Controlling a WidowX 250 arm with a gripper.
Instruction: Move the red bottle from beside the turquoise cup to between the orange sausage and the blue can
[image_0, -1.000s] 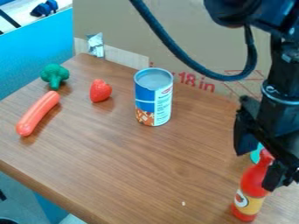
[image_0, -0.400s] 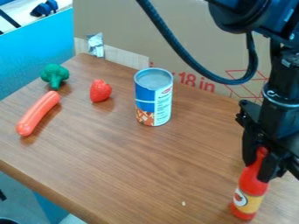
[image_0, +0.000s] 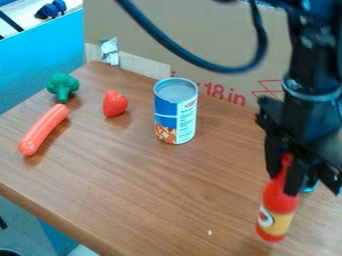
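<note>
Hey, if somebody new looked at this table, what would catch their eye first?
Probably the red bottle at the lower right, its neck held in the black gripper. Next might come the blue-and-white can, upright above the middle of the view. Off to the left, the red strawberry, green broccoli and pinkish-orange sausage form a bright little group.

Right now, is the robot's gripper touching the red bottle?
Touching. The camera view shows the gripper closed around the neck of the red bottle, with one finger on each side.
</note>
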